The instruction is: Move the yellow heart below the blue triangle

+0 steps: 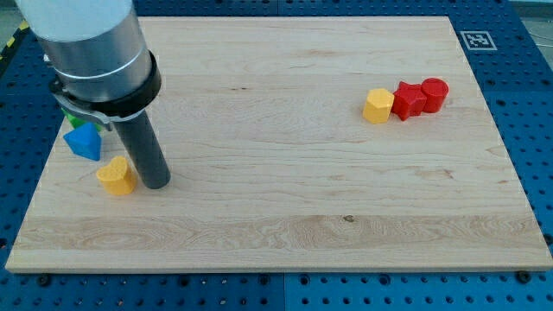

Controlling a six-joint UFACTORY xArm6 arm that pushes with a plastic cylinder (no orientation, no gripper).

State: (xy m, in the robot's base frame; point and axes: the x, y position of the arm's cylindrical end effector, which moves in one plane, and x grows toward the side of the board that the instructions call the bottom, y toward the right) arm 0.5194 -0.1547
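Observation:
The yellow heart (116, 176) lies near the board's left edge, low in the view. The blue triangle (84, 141) sits just above and to the left of it, a small gap between them. My tip (155, 183) rests on the board right beside the heart's right side, touching or nearly touching it. The arm's grey body (91, 47) fills the view's top left and hides part of what lies behind the blue triangle.
A green block (73, 116) peeks out behind the arm, above the blue triangle. At the view's right, a yellow hexagon (378, 105), a red block (408, 98) and a red cylinder (435, 93) sit in a touching row. The wooden board (285, 216) lies on a blue pegboard.

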